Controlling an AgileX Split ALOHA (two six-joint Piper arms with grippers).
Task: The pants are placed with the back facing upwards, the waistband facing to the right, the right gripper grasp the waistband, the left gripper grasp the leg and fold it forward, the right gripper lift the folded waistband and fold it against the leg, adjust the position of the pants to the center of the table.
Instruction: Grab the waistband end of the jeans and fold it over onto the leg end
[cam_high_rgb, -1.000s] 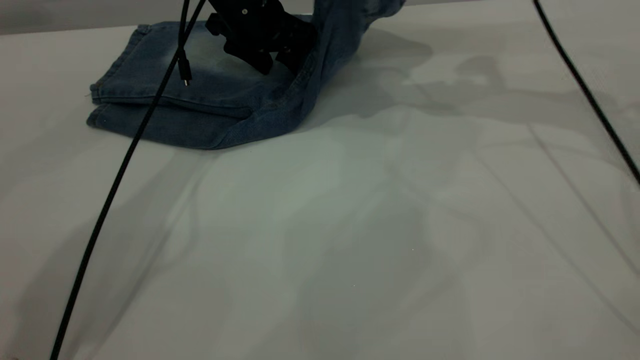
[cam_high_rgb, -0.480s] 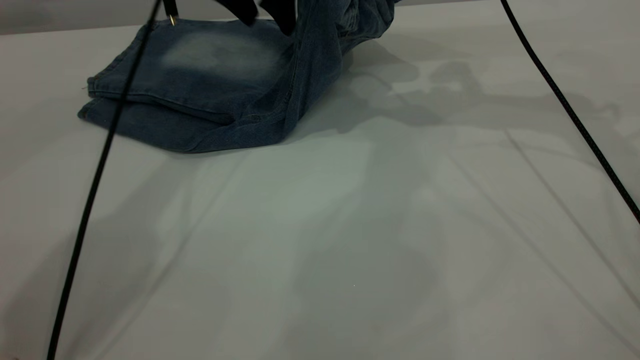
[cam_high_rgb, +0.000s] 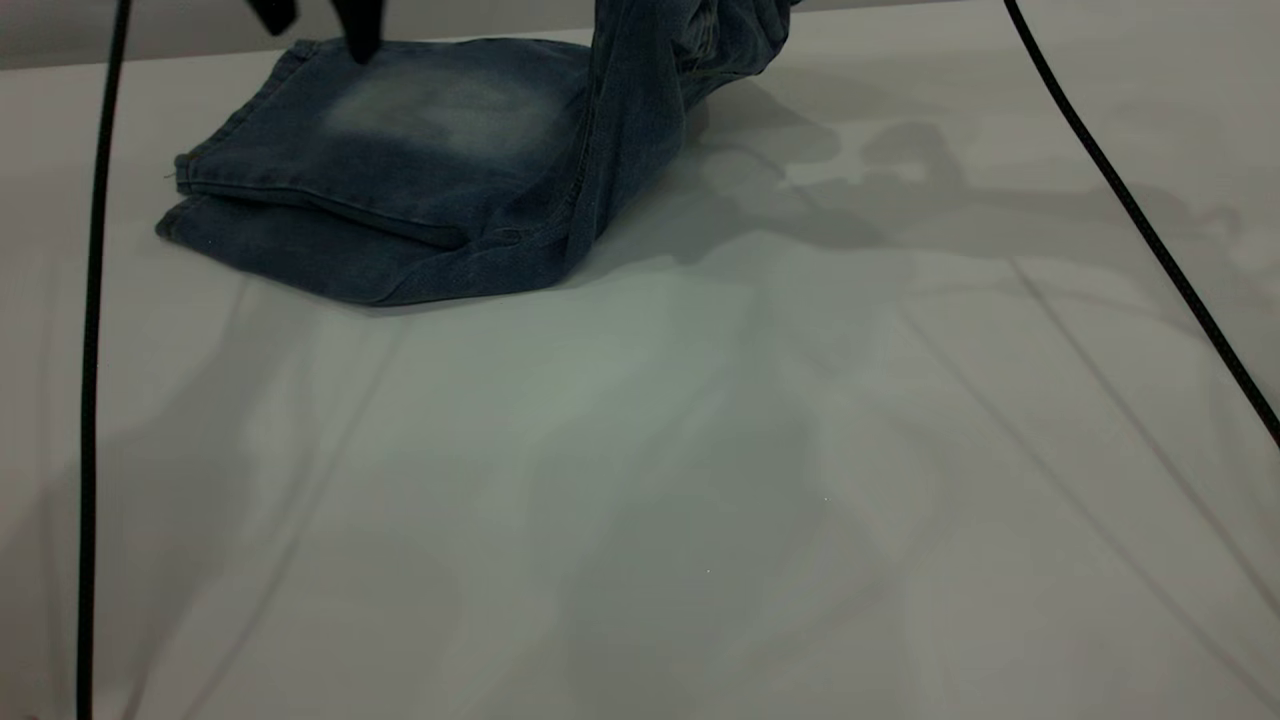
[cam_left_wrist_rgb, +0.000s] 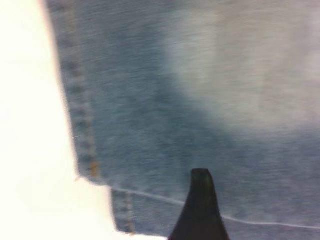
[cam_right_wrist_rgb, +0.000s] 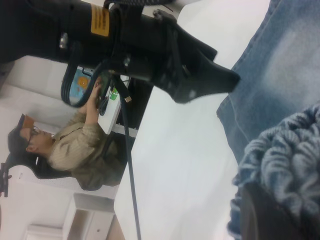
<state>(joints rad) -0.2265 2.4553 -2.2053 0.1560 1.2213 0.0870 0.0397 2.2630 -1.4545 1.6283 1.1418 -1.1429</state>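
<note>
Right gripper (cam_right_wrist_rgb: 270, 210) clamps the ruched waistband (cam_right_wrist_rgb: 280, 160) – pants (cam_high_rgb: 400, 180) folded, faded denim (stitched hems); left gripper (cam_high_rgb: 320, 25) spread above them.

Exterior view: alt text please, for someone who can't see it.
Folded blue denim pants lie at the far left of a white-grey table, their right end lifted out of the top of the picture. The left tool shows only as dark fingertips above the pants' far edge, and black cables cross both sides.
</note>
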